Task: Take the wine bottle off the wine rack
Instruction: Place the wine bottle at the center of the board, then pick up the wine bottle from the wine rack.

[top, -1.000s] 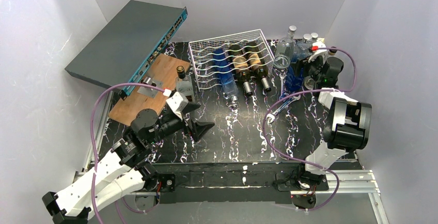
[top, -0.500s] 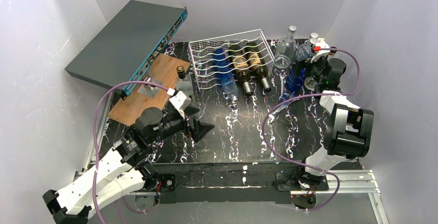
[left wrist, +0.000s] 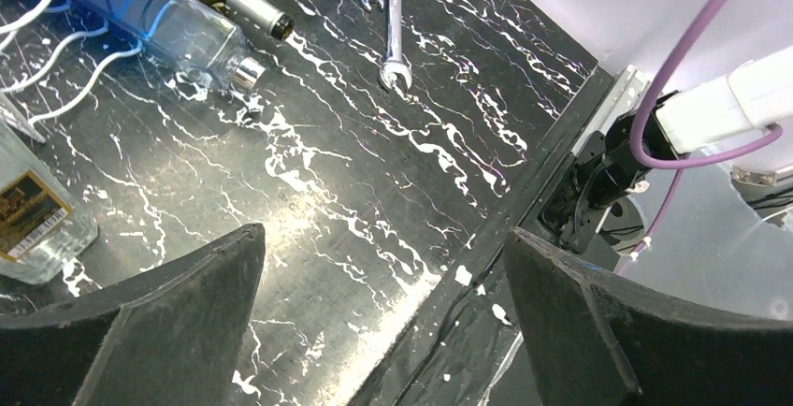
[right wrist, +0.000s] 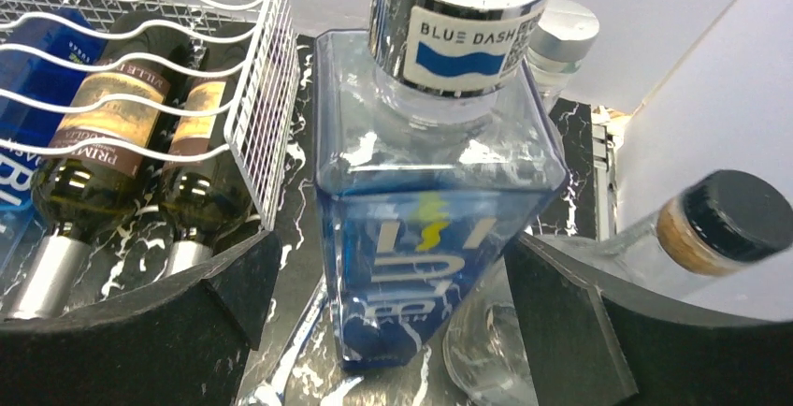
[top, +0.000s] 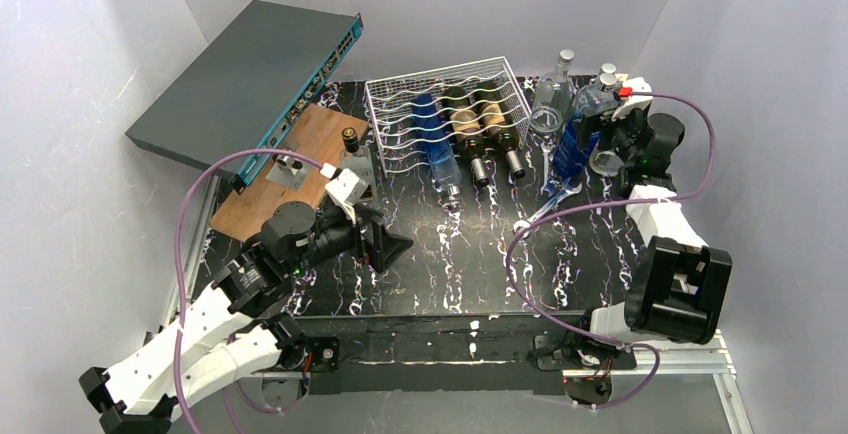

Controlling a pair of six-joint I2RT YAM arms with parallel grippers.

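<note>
wine rack (top: 393,126) w/ blue btl (top: 432,139), 2 wine bottles (top: 466,126)

Open tabletop (top: 450,254) before wine rack (top: 392,119), blue bottle (top: 572,149) crowding its right side

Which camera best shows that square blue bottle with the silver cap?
The right wrist view: the blue bottle is close up, its BLUE DASH label readable. The top view shows it small, right of the wine rack. The left wrist view misses it.
</note>
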